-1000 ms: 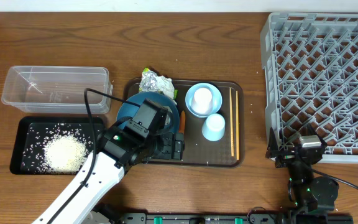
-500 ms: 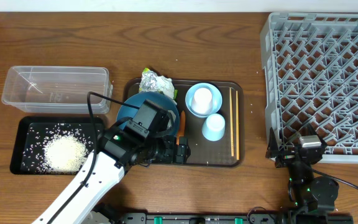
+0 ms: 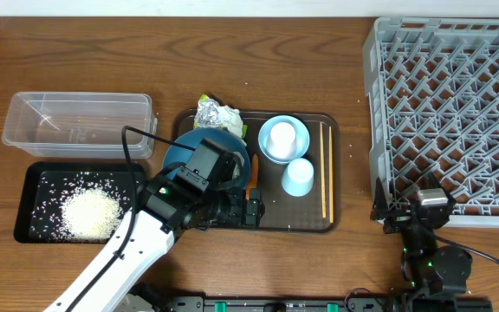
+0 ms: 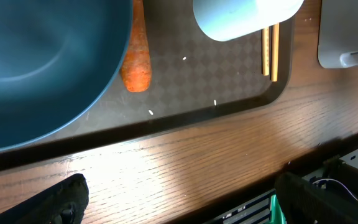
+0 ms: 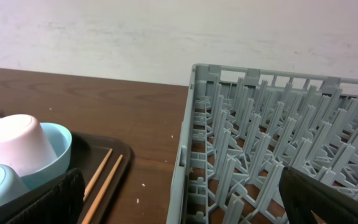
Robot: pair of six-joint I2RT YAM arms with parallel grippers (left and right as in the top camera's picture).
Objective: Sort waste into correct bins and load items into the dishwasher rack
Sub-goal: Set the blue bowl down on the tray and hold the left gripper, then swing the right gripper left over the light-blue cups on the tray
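Hovering left tool point(image 3: 248, 211), spread wide and empty, at the near edge of the dark brown rectangular serving tray point(image 3: 275, 206). Lying just ahead on that tray, beside the large dark blue bowl point(image 3: 189, 144): slim orange carrot point(image 4: 137, 50), long axis pointing away. Idling farther right, spread: right tool point(image 3: 416, 211).

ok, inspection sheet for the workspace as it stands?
Surface: wooden table; brown tray centred.
Job's things: rice heaped in black tray; clear tub empty; dark blue bowl, carrot, light blue cup, chopsticks on brown tray, foil wrapper at its far corner; whitish cup inverted in small bowl; rack unloaded.
Clutter: stray grains on brown tray.
Pincers: left pincer open over tray's near edge; right pincer open beside rack.
Cables: black cable looping off left arm.
Surroundings: white wall.
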